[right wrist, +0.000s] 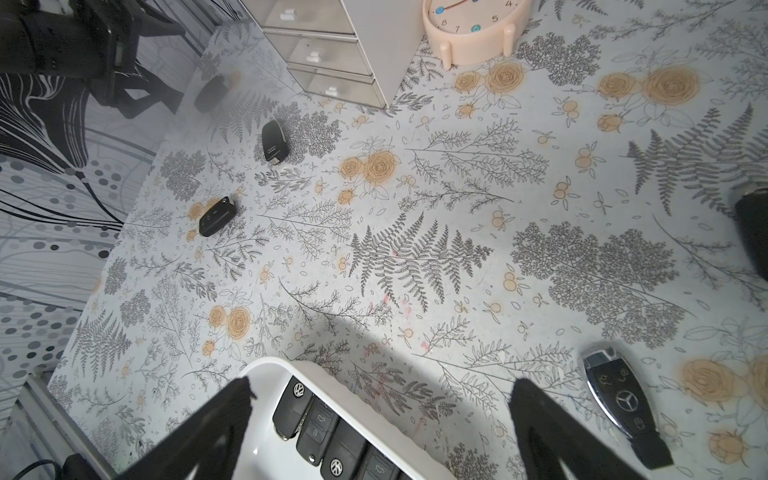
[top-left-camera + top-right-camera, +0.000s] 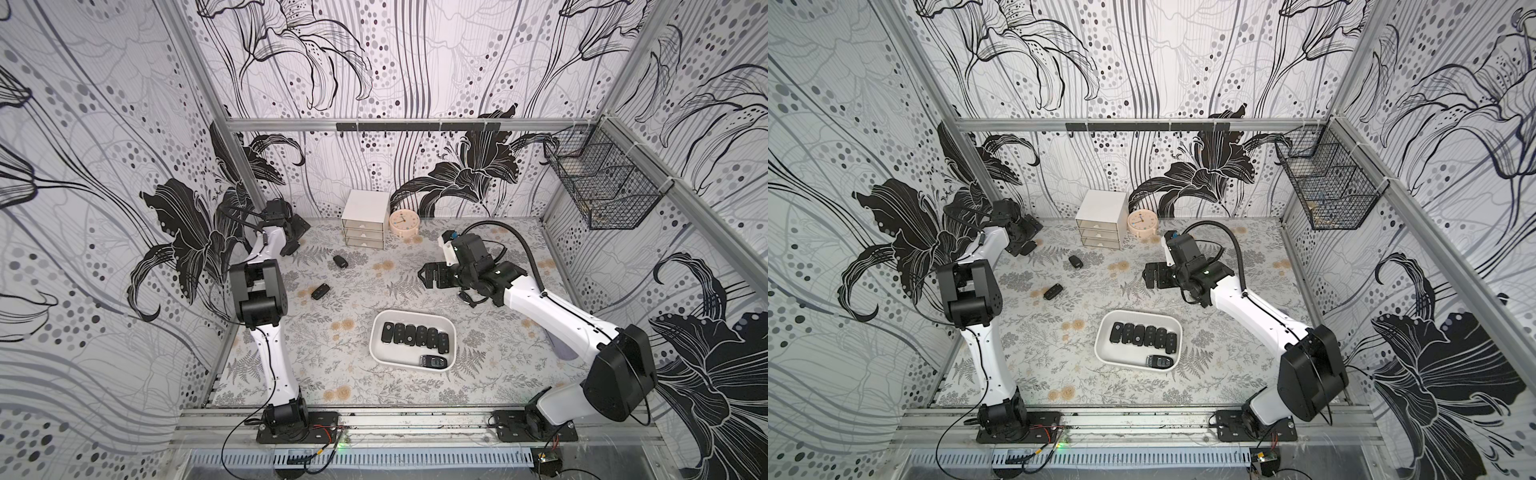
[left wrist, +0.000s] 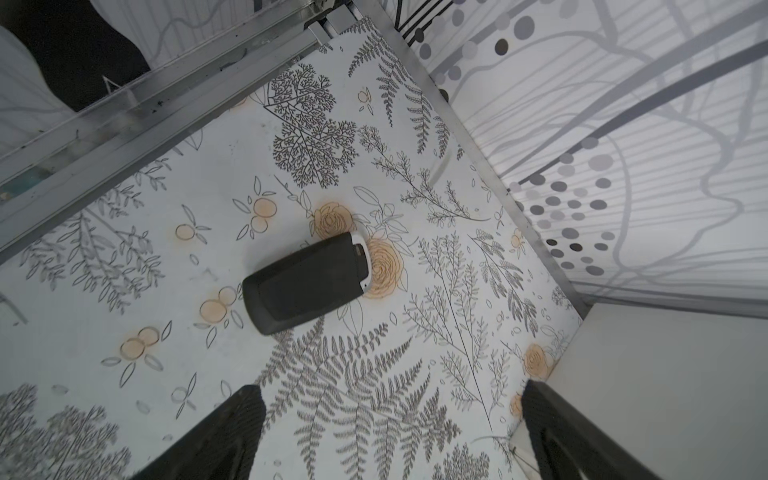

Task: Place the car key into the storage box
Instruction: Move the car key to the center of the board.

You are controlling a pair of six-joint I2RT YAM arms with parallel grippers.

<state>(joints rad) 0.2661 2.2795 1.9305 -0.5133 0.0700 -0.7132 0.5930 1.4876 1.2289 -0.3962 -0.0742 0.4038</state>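
Black VW keys (image 1: 296,406) in storage box (image 1: 268,395); Mercedes key (image 1: 619,399), Audi key (image 1: 274,142) outside.

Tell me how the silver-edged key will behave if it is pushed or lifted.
The key looks rigid, a hard shell, so it should not bend. It lies flat on the table, so a push would probably slide it, not roll it. Its glossy silver edge may slip in a grip.
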